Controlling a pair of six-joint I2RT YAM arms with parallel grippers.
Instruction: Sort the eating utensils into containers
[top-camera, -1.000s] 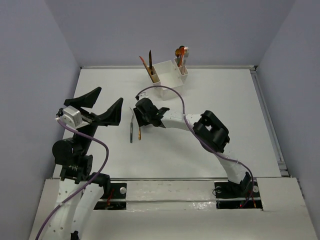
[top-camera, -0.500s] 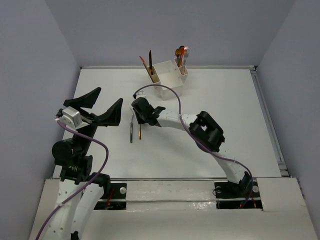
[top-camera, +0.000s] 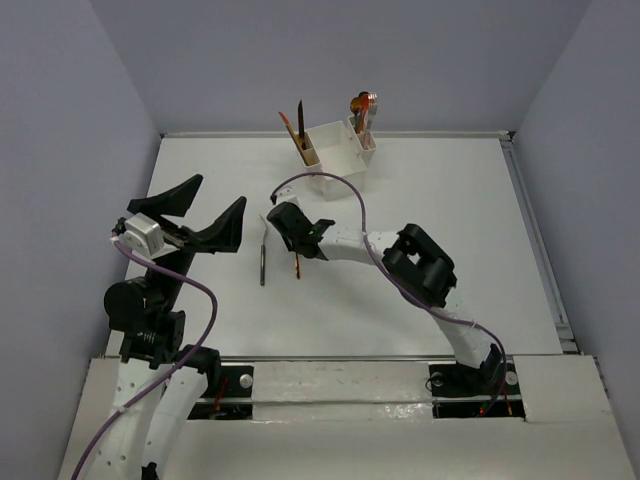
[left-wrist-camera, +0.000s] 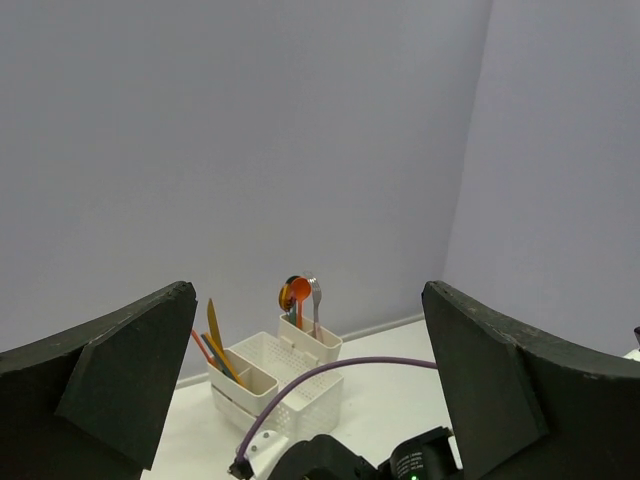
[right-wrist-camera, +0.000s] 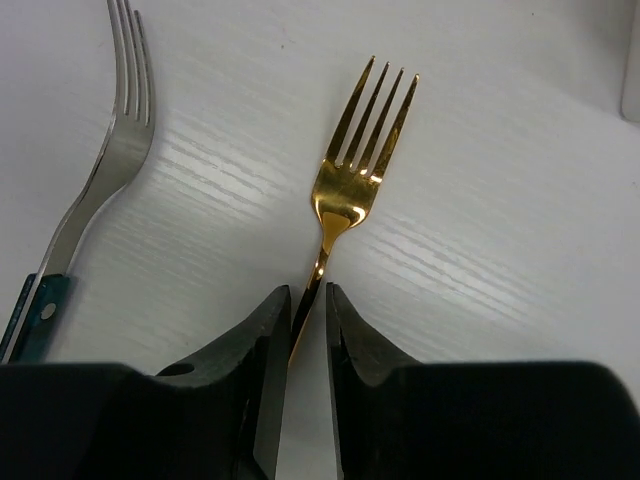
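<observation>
A gold fork (right-wrist-camera: 345, 190) lies on the white table, tines pointing away, and my right gripper (right-wrist-camera: 307, 292) is shut on its thin handle. From above, that fork (top-camera: 297, 268) sticks out below the right gripper (top-camera: 296, 248). A silver fork with a dark handle (right-wrist-camera: 100, 180) lies just left of it (top-camera: 262, 262). The white container (top-camera: 335, 150) stands at the back with utensils upright in its narrow side compartments (top-camera: 300, 125) (top-camera: 362, 108). My left gripper (top-camera: 205, 210) hangs open and empty above the table's left side.
In the left wrist view the container (left-wrist-camera: 290, 385) holds an orange spoon (left-wrist-camera: 299, 292) and a silver fork (left-wrist-camera: 315, 305) in one side slot, yellow and orange pieces (left-wrist-camera: 215, 340) in the other. A purple cable (top-camera: 340, 185) arcs over the right arm. Raised rims edge the table.
The right gripper's jaws have narrowed onto the gold fork's handle. The gripper and the fork have shifted a little to the right, away from the silver fork. The left arm has not moved.
</observation>
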